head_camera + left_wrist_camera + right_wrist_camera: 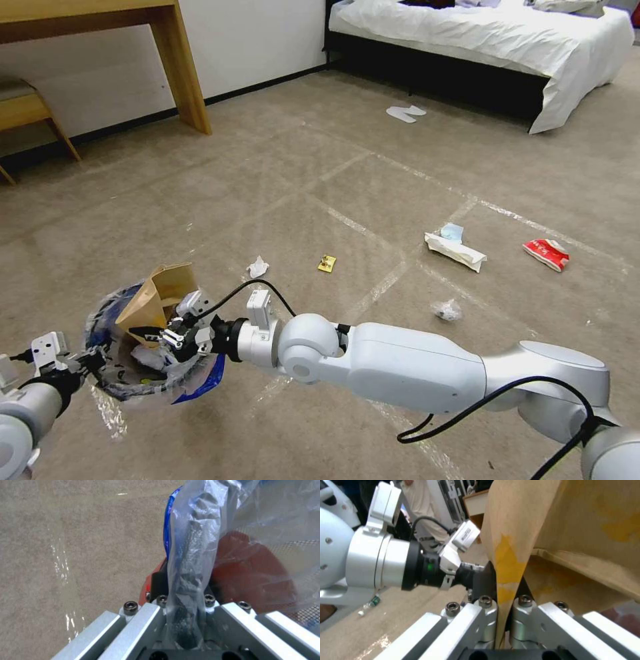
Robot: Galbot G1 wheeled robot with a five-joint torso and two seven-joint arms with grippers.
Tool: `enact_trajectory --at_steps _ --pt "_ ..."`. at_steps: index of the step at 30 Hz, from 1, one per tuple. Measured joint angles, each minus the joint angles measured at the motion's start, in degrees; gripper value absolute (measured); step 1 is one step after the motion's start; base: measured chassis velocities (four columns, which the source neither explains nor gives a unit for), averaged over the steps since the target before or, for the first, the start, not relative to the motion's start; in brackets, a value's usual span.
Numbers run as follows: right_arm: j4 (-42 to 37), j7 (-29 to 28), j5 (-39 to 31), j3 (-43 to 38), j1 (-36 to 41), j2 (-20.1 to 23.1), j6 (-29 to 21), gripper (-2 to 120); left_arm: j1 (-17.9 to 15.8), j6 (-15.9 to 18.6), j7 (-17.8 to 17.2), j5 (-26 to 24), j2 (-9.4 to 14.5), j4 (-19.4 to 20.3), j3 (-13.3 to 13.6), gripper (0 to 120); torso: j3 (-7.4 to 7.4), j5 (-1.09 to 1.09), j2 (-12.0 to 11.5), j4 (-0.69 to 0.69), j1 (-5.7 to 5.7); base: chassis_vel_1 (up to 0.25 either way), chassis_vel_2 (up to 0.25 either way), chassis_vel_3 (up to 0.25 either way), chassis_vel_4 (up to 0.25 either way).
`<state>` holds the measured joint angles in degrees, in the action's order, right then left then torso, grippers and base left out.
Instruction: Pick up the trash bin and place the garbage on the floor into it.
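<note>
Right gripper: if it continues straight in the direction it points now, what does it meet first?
Probably the trash bin. The right gripper, shut on the brown paper bag, points across the bin's mouth toward the left gripper clamping the far rim. Depth is unclear.

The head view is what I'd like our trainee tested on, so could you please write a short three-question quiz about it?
1. True or false: the brown paper bag lies flat on the carpet.
2. Which hand grips the trash bin: (a) left hand, (b) right hand?
3. Fill in: the red-white packet lies on the ____, to the right of the white packet.

Key:
1. False; the right hand pinches it over the bin's mouth.
2. (a); the left hand is shut on the bin's bag-lined rim.
3. Carpet.
</note>
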<state>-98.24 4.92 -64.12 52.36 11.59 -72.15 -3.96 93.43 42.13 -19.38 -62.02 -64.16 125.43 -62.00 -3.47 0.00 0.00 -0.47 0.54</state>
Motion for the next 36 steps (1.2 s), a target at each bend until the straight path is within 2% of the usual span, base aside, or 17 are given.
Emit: enact_trajectory --at_steps 36 --pt "4.73 -1.20 2.88 3.57 -1.27 -3.19 -0.18 1 0.38 0.01 0.13 0.38 -0.02 0.07 -0.23 0 0.00 0.00 0.00 0.00 0.00 0.000 0.000 0.000 0.000"
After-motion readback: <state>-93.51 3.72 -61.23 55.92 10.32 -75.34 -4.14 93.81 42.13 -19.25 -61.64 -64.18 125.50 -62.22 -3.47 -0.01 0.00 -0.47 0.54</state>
